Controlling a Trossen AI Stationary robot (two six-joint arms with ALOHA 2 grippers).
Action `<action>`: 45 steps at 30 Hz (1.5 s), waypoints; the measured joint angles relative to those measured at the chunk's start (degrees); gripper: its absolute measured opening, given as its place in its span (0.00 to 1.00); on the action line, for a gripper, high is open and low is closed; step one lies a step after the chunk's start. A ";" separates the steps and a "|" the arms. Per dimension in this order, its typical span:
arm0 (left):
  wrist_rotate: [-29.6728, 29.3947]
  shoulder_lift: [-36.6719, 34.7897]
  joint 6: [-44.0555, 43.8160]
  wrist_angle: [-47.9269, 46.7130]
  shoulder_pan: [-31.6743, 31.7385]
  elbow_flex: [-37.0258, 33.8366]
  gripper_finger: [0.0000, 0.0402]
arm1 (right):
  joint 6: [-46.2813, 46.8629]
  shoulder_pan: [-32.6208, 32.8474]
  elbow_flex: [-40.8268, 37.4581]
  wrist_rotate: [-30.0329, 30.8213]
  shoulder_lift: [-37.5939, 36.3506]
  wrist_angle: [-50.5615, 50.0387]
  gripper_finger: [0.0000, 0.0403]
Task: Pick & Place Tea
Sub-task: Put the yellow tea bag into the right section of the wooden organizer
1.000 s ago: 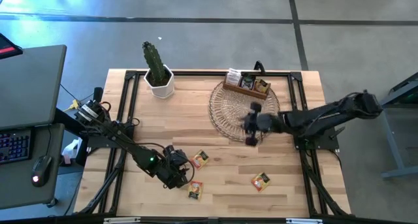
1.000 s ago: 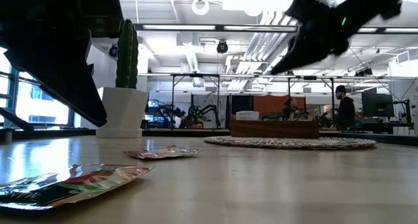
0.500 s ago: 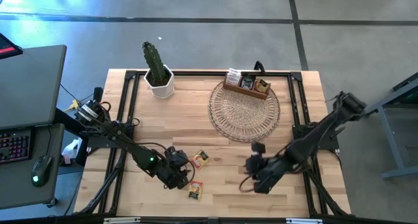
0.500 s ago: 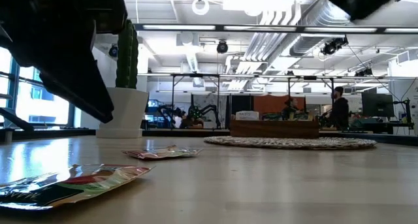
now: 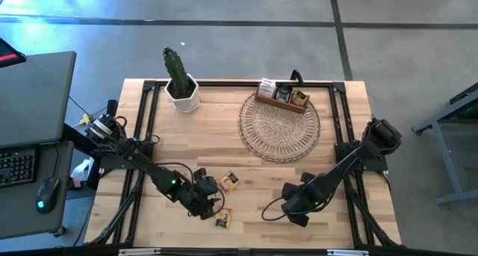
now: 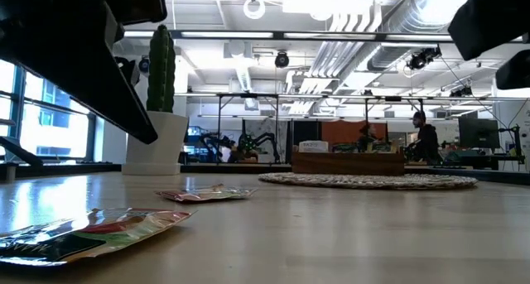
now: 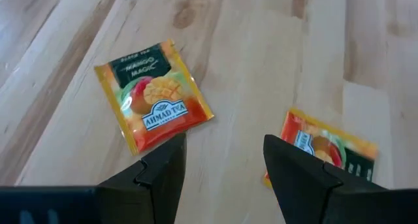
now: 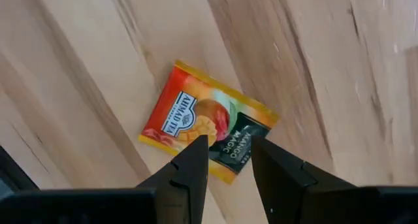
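Observation:
Three tea sachets lie flat on the wooden table near its front edge. My left gripper [image 5: 213, 202] [image 7: 225, 165] hangs open, slanting down, between two of them: one sachet [image 5: 229, 182] [image 7: 153, 103] lies beyond its fingertips, the other [image 5: 222, 217] [image 7: 326, 152] to one side. Only bare wood is between its fingers. My right gripper [image 5: 296, 206] [image 8: 228, 155] points straight down, open, over the third sachet [image 8: 209, 123], which it hides in the high view. I cannot see it touching the sachet.
A round wicker mat [image 5: 280, 127] lies at the far right with a brown wooden box [image 5: 282, 95] of sachets on its far rim. A potted cactus [image 5: 179, 80] stands at the far left. Bare wood lies between the two grippers.
My right gripper has swung from above the wicker mat toward the table's near edge, sunk a little and tipped to point straight down over the near-right sachet. My left gripper has stayed in place and rolled slightly. The sachets have not moved.

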 joint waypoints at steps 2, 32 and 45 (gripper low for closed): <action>0.02 0.00 1.97 0.01 0.00 0.00 0.50 | 2.67 0.01 0.00 -0.16 0.00 -0.27 0.28; -1.04 0.00 3.68 1.71 0.00 0.00 0.50 | 10.31 -0.48 -11.41 -0.67 -1.50 9.20 0.28; -2.53 0.00 3.25 6.45 -0.05 0.02 0.50 | 9.87 0.35 -8.67 2.36 -6.63 7.41 0.28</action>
